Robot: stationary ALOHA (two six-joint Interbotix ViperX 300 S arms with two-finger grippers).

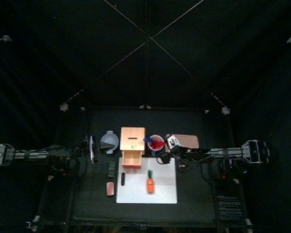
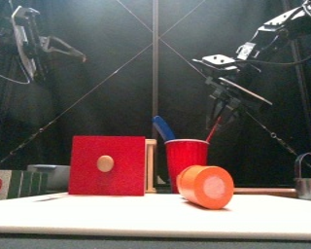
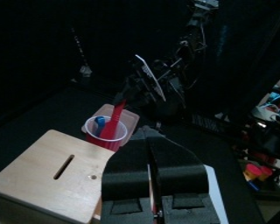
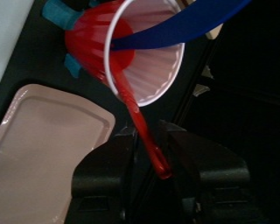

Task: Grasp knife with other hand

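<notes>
Your right arm reaches in from the upper right in the front view, its wrist bent so the right gripper (image 2: pixel 218 109) points down and inward above the red plastic cup (image 2: pixel 187 156). Its two black jaws are open around the slim, straight red knife (image 4: pixel 146 134), thin as a line; the bar rests slanted between the jaws with its lower end at the cup's rim. Inside the cup leans a blue flat-handled utensil (image 4: pixel 178 28). Beside the cup, your right wrist view shows a pale pink rectangular tray (image 4: pixel 43 131) with rounded corners and a smooth, matte surface.

Your left arm is held high at the left, well apart from the knife; the left gripper (image 3: pixel 156 179) has its jaws pressed together on nothing, above the tan wooden box (image 3: pixel 55 171) with a slot in its top. That box shows a red front face with a round tan knob (image 2: pixel 105 163). An orange cylinder with a pale round end (image 2: pixel 205 186) lies on the white sheet (image 1: pixel 167 187). You can read no lettering anywhere.
</notes>
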